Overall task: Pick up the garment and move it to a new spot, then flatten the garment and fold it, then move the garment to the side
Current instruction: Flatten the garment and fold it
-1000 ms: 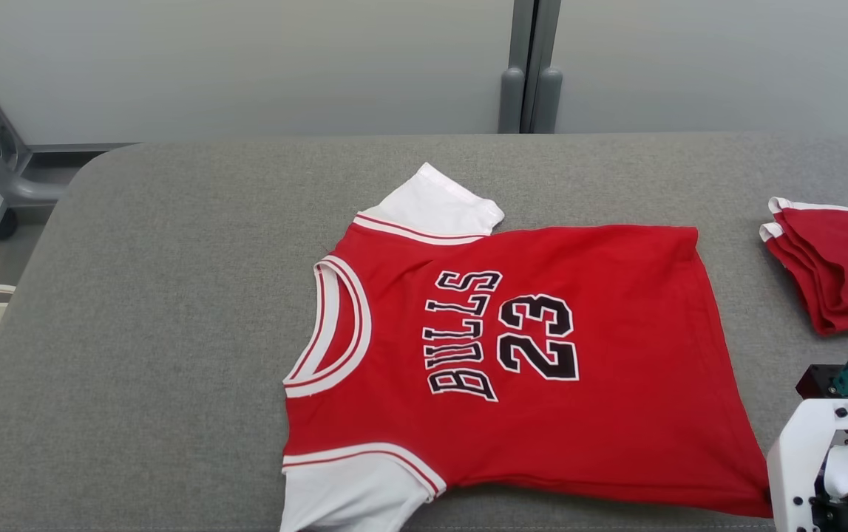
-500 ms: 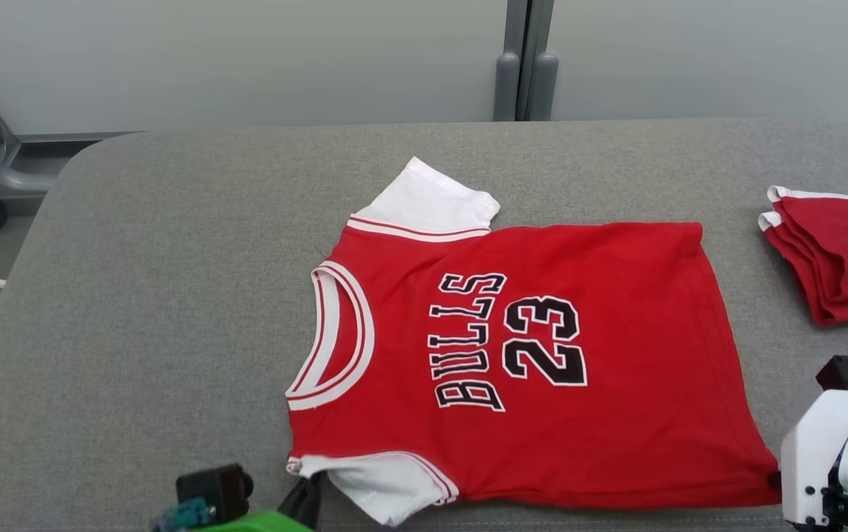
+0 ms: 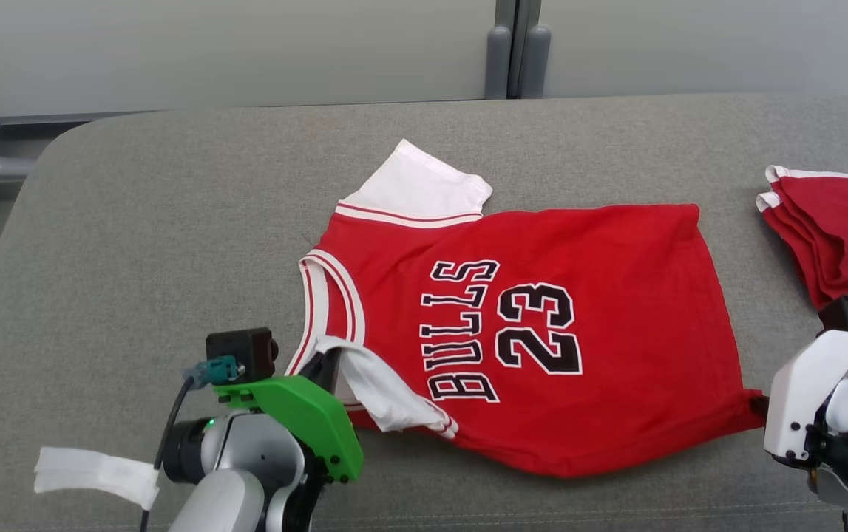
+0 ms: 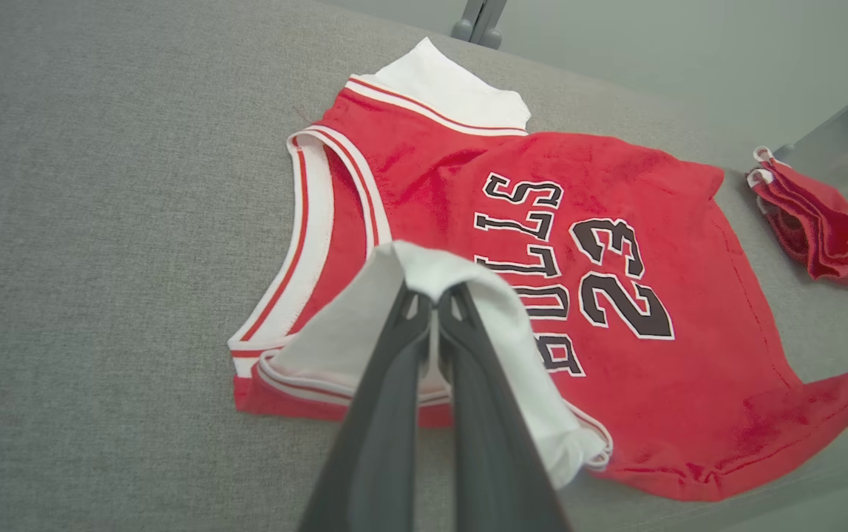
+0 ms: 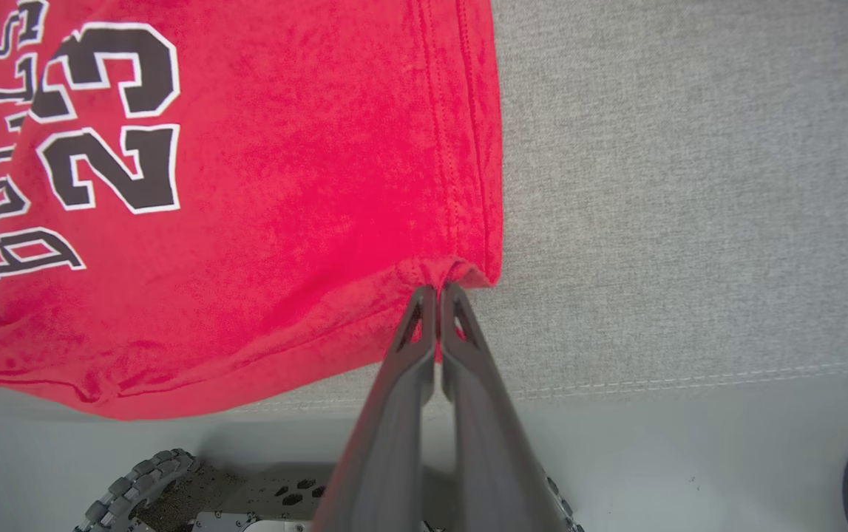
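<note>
fold step: left gripper (image 4: 435,294) pinches sleeve (image 4: 342,325), right gripper (image 5: 437,290) pinches hem corner (image 5: 468,270); next, carry both evenly across jersey (image 3: 601,295).

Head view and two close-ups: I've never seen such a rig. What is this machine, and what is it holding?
A two-armed robot. The wide picture is from its head camera, above a grey table. Each close-up is from a wrist camera looking along that arm's claw. A red jersey lies on the table, a folded red pile to its right. The left claw is shut on the white sleeve, folded over the front; the right claw is shut on the hem corner.
</note>
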You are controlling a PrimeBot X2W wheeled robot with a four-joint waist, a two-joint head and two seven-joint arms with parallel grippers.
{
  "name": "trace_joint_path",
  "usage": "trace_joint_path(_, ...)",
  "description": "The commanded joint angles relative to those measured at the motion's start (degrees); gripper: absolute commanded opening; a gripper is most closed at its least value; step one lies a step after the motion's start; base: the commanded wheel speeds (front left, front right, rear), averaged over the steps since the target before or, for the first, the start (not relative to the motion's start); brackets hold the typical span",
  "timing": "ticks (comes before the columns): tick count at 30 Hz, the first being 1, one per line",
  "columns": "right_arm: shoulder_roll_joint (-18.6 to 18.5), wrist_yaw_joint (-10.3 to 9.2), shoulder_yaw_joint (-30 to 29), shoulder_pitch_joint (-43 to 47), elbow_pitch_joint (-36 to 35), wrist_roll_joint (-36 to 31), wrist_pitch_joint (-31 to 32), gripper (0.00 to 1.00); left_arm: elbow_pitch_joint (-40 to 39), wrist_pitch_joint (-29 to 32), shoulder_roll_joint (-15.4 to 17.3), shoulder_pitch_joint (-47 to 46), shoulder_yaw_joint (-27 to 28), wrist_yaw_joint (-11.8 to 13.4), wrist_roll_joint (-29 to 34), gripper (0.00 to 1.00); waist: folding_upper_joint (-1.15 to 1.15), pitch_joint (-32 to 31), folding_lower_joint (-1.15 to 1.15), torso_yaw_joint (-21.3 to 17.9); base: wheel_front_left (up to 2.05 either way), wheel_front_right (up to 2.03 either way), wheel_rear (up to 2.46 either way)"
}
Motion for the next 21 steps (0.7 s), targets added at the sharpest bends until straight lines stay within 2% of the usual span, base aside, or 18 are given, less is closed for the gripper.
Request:
trace_joint_path(1,0.1,0.02,-0.2,-1.1,0.7,-0.5,-0.6,0.0,1.3,-0.4,-0.2,-2.0,0.4,-0.4,-0.1,0.0,0.0,0.5,0.0,-0.2,0.0,0.0,0.0)
trace_joint_path(21,3.6,0.01,-5.0,-10.6,10.6,-6.7,-10.4,0.0,19.7,-6.1,-2.8,-16.6,0.6,-2.4,-0.2,0.0,0.0,3.8,0.0,-0.2,0.0,0.0,0.0)
